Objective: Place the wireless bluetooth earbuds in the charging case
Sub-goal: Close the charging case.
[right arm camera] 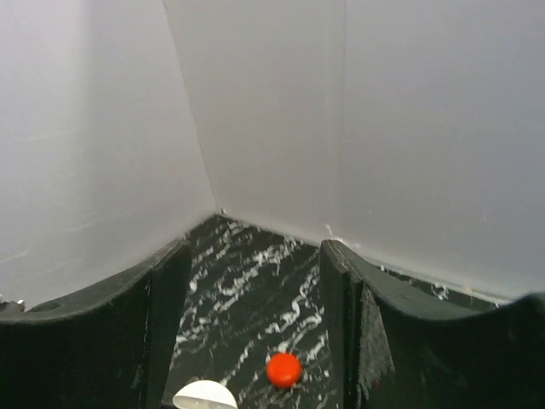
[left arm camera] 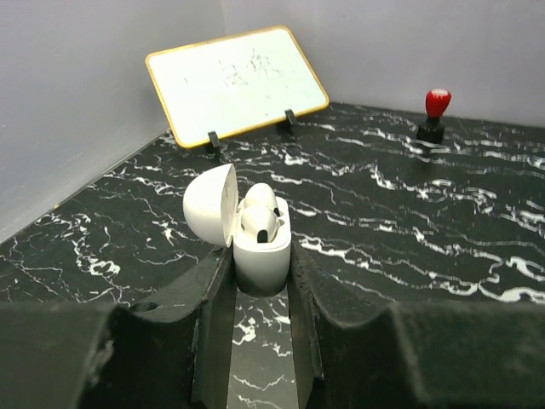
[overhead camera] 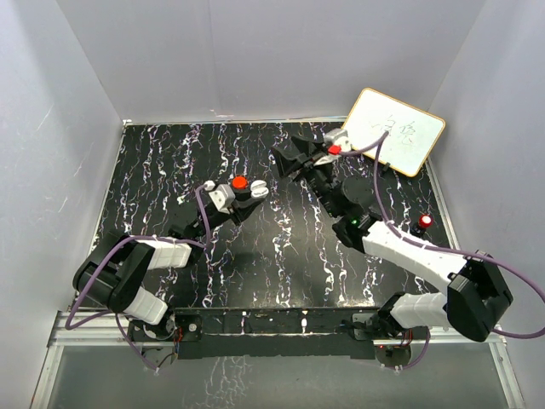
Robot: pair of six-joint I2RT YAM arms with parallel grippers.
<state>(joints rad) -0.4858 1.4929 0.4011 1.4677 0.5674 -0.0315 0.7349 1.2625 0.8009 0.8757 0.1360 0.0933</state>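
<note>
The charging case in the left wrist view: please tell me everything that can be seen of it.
The charging case is small, white and rounded, of smooth plastic as it looks. Its domed lid stands open, swung to the left of the view. Two white earbuds with dark marks sit inside, one behind the other. The case stands upright, clamped between both fingers of the left tool. It is held clear of the black marbled table.

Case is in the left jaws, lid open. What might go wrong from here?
The earbuds seem to sit proud of the charging case rim, so shutting the lid may pinch them. The right gripper, jaws open, hangs near that lid and may clip it. The left gripper clamps only the case's lower body; a push might tip it.
</note>
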